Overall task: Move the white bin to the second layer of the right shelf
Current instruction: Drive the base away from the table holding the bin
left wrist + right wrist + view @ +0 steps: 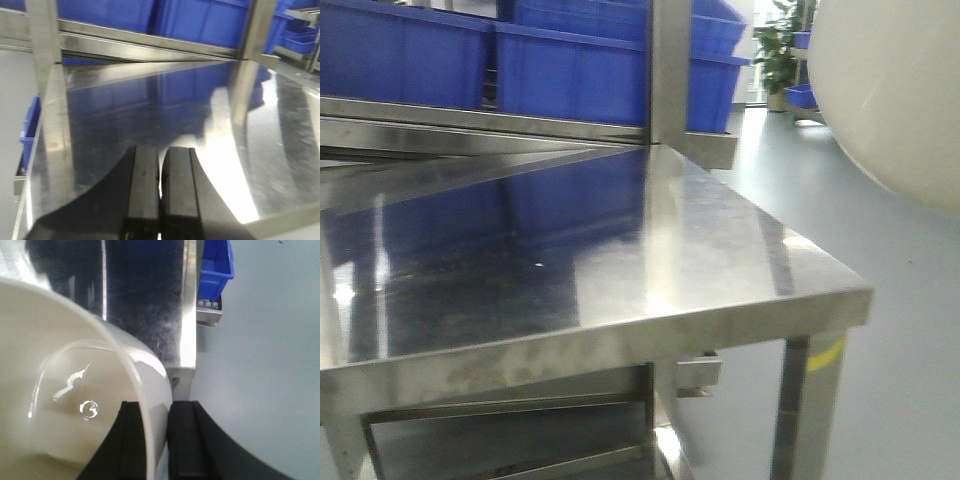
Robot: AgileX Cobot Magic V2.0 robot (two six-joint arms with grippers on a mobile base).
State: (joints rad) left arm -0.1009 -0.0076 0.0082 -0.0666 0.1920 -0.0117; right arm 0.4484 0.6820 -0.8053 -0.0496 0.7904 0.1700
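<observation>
Pickup looks done: our right fingers (186,440) pinch the wall of the white bin (75,400), holding it in the air beside the worktop (520,250); left fingers (144,195) pressed together. Carrying and placing remain, we judge.

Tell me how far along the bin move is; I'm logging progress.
Done: right hand grips the bin by its wall, raised beside the table. Still to come: the carry; left hand is shut, empty. Remaining: placing it on the shelf layer, not in view.
</observation>
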